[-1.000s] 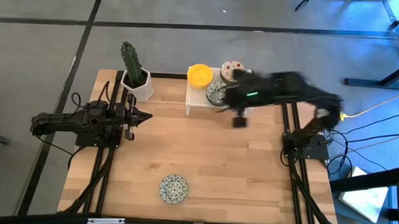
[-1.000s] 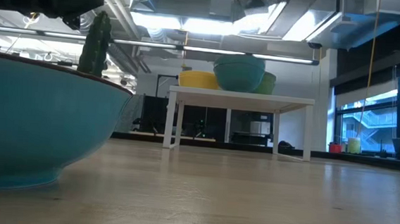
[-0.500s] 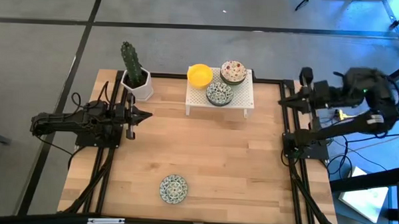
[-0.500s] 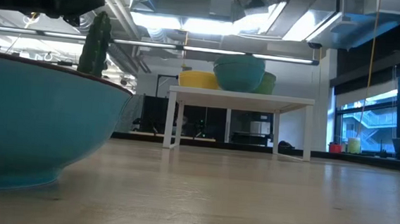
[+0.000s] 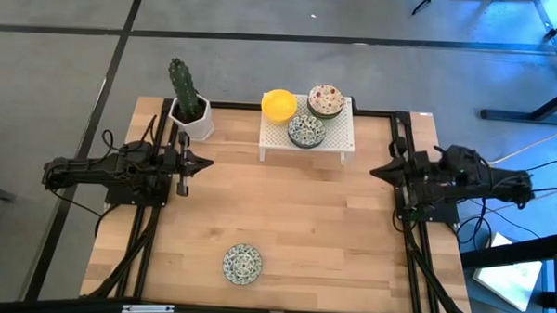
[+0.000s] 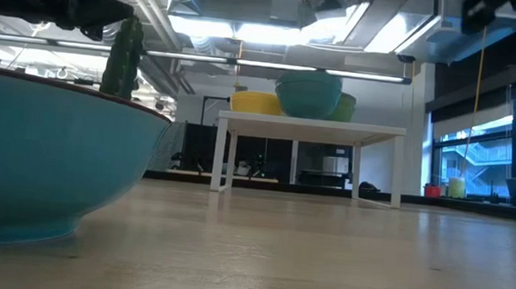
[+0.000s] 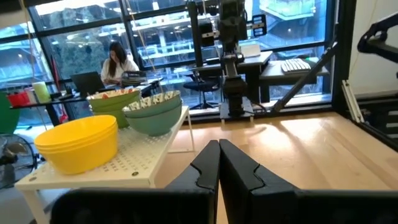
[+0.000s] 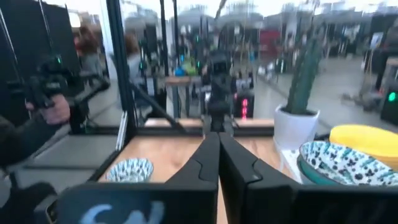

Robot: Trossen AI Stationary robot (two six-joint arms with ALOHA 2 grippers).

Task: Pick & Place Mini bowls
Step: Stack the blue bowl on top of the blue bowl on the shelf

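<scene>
A white rack [image 5: 340,135] at the table's far middle bears the mini bowls: a yellow stack [image 5: 278,104], a blue-green patterned one [image 5: 305,130] and a cream one with reddish flowers [image 5: 325,100]. Another blue-green patterned bowl [image 5: 242,264] rests on its base near the front edge; it fills the low view's left [image 6: 48,157]. My left gripper [image 5: 209,161] is shut and level at the table's left side, pointing right. My right gripper [image 5: 373,171] is shut and level at the right side, pointing left. Both wrist views, left [image 7: 219,146] and right [image 8: 217,140], show the fingers together with nothing between them.
A cactus in a white pot [image 5: 189,107] stands at the far left corner, beside the rack. Bare wood lies between the two grippers. Dark rails run along both sides of the table. Beyond it a person sits at a desk [image 7: 118,59], and a hand [image 8: 50,109] shows.
My right arm has drawn back from over the rack toward the table's right edge, then come down somewhat, its gripper still high, now level and pointing left. The bowls on the rack and the bowl near the front edge have stayed put.
</scene>
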